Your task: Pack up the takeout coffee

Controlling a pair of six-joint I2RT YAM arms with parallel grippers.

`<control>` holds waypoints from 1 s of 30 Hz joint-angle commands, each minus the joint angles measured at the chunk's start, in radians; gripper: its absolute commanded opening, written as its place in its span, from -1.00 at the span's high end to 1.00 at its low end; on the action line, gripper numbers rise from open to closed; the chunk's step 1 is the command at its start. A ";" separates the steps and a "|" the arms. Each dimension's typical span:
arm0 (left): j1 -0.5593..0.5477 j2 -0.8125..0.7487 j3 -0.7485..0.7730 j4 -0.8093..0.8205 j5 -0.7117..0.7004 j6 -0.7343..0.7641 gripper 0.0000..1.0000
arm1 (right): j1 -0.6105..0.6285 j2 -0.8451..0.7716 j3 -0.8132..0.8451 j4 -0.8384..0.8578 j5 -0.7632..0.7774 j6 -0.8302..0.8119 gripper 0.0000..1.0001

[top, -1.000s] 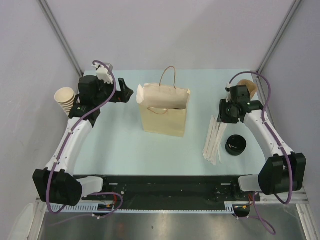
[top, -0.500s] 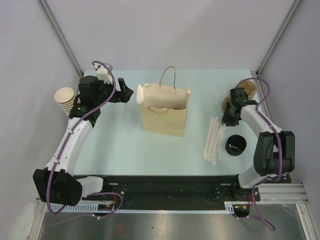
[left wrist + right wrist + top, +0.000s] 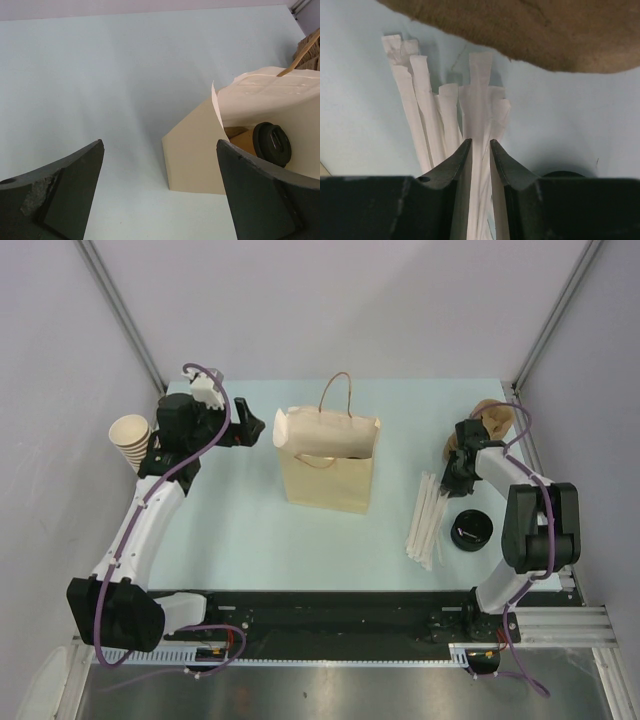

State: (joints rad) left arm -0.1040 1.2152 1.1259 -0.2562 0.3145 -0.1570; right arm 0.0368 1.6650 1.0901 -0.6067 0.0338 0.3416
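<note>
Bag centre — lanes open either side, straws, carrier tray (right) crowding.

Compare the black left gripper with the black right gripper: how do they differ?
The left gripper gapes wide; the right gripper is nearly closed. The left gripper holds nothing, beside the cream paper bag; the right gripper is parted over a white paper-wrapped straw. Both are black.

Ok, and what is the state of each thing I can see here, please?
paper bag, upright, mouth open
black lid in the bag, resting on something brown
cup stack, nested together
wrapped straws, lying flat in a bundle
loose black lid, lying beside the straws
pulp carrier, only partly in view
left hand, open, empty
right hand, slightly open over one of the wrapped straws
</note>
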 commanded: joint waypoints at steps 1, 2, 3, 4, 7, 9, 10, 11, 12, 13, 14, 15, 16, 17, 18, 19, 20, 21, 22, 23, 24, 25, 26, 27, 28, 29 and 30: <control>0.013 -0.014 0.006 0.025 -0.006 -0.004 -0.99 | -0.002 0.022 -0.001 0.041 -0.012 0.020 0.50; 0.013 -0.013 0.008 0.023 -0.006 -0.003 -0.99 | -0.002 0.027 -0.001 0.044 -0.015 0.022 0.50; 0.015 -0.013 0.009 0.023 -0.006 -0.003 -0.99 | -0.002 0.030 -0.001 0.048 -0.023 0.019 0.50; 0.013 -0.008 0.011 0.021 -0.006 -0.003 -0.99 | -0.002 0.033 -0.001 0.054 -0.023 0.020 0.51; 0.013 -0.003 0.011 0.020 -0.005 -0.001 -0.99 | -0.005 0.048 -0.001 0.065 -0.023 0.023 0.51; 0.015 -0.003 0.011 0.017 -0.006 -0.001 -0.99 | -0.008 0.053 -0.001 0.068 -0.023 0.027 0.53; 0.015 -0.005 0.011 0.018 -0.006 0.000 -0.99 | -0.009 0.053 -0.001 0.064 -0.023 0.028 0.53; 0.015 -0.006 0.011 0.018 -0.008 0.002 -0.99 | -0.011 0.053 -0.001 0.062 -0.050 0.034 0.53; 0.013 -0.006 0.009 0.017 -0.011 0.001 -0.99 | -0.012 0.055 -0.001 0.061 -0.051 0.037 0.53; 0.015 -0.005 0.008 0.015 -0.011 0.001 -0.99 | -0.015 0.053 -0.001 0.061 -0.051 0.039 0.53; 0.013 -0.006 0.008 0.015 -0.009 0.001 -0.99 | -0.015 0.052 -0.001 0.059 -0.052 0.040 0.53; 0.013 -0.006 0.006 0.017 -0.008 0.001 -0.99 | -0.015 0.052 -0.001 0.059 -0.054 0.039 0.52; 0.013 -0.008 0.005 0.018 -0.009 -0.001 -0.99 | -0.015 0.053 -0.001 0.062 -0.057 0.042 0.48; 0.013 -0.008 0.005 0.018 -0.008 -0.004 -0.99 | -0.015 0.055 -0.001 0.062 -0.064 0.042 0.46; 0.013 -0.008 0.005 0.017 -0.006 -0.003 -0.99 | -0.015 0.058 -0.001 0.070 -0.071 0.040 0.48; 0.015 -0.008 0.005 0.017 -0.009 -0.003 -0.99 | -0.015 0.058 -0.001 0.073 -0.074 0.039 0.49; 0.013 -0.008 0.005 0.018 -0.006 -0.003 -0.99 | -0.015 0.059 -0.001 0.077 -0.081 0.039 0.50; 0.013 -0.008 0.005 0.015 -0.005 -0.001 -0.99 | -0.014 0.062 -0.001 0.084 -0.084 0.039 0.57; 0.013 -0.009 0.005 0.015 -0.005 0.000 -0.99 | -0.015 0.062 -0.001 0.085 -0.089 0.037 0.60; 0.013 -0.011 0.005 0.014 -0.005 0.002 -0.99 | -0.015 0.064 -0.001 0.085 -0.101 0.036 0.62; 0.013 -0.013 0.005 0.012 -0.006 0.004 -0.99 | -0.015 0.062 -0.001 0.084 -0.104 0.039 0.63; 0.013 -0.014 0.005 0.012 -0.005 0.004 -0.99 | -0.015 0.061 -0.001 0.087 -0.106 0.034 0.64; 0.013 -0.014 0.003 0.009 -0.006 0.004 -0.99 | -0.017 0.059 -0.001 0.088 -0.109 0.033 0.67; 0.015 -0.016 0.002 0.009 -0.006 0.004 -0.99 | -0.017 0.058 -0.001 0.087 -0.110 0.031 0.77; 0.013 -0.016 0.002 0.009 -0.008 0.005 -0.99 | -0.018 0.056 -0.001 0.084 -0.112 0.028 0.82; 0.013 -0.016 0.000 0.011 -0.011 0.005 -0.99 | -0.018 0.053 -0.001 0.082 -0.114 0.027 0.88; 0.013 -0.016 0.000 0.009 -0.008 0.005 -0.99 | -0.020 0.050 -0.001 0.079 -0.114 0.024 0.98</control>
State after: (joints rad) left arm -0.0975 1.2156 1.1259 -0.2565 0.3130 -0.1566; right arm 0.0246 1.7229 1.0901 -0.5442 -0.0673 0.3649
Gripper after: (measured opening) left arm 0.994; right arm 0.089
